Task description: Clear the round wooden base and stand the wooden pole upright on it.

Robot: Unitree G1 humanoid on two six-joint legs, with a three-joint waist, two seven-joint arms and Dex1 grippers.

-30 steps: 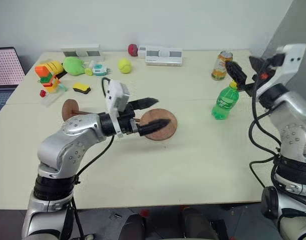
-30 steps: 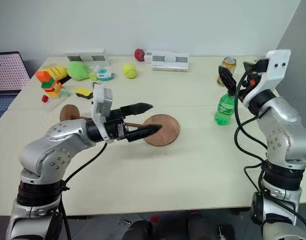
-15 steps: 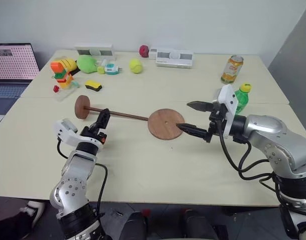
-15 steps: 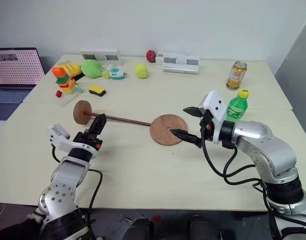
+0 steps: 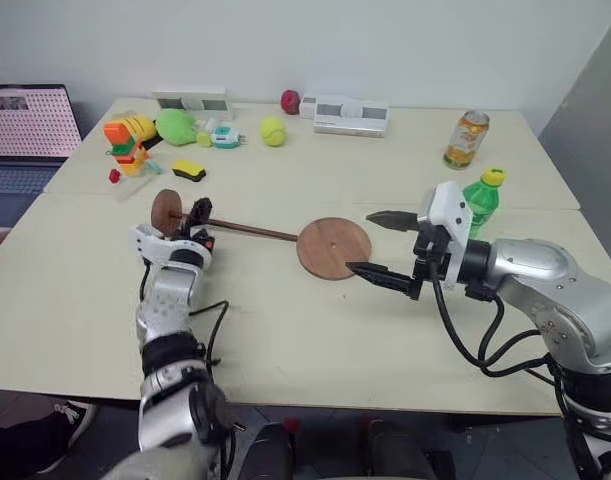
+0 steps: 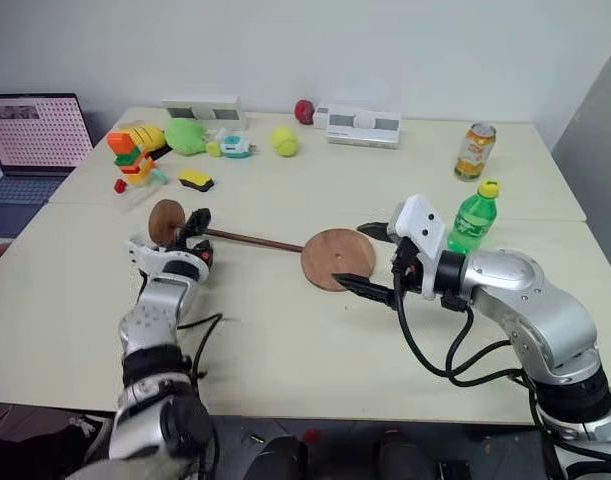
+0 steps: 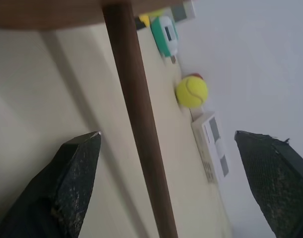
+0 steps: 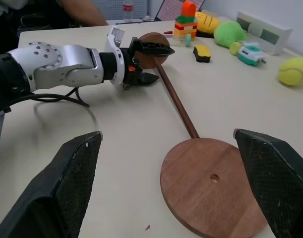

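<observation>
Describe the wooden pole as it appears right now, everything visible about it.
The wooden pole is a long, thin, dark brown rod lying flat on the table. A smaller reddish-brown disc fixed to one end stands on edge. The other end meets the rim of the round wooden base, whose top is bare. The left gripper is open, its fingers straddling the rod beside the small disc without closing on it.

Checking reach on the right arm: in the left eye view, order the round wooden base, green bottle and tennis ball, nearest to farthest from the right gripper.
From the right gripper:
1. round wooden base, just beside its fingertips.
2. green bottle, behind the wrist, robot's right.
3. tennis ball, far back of the table.
</observation>
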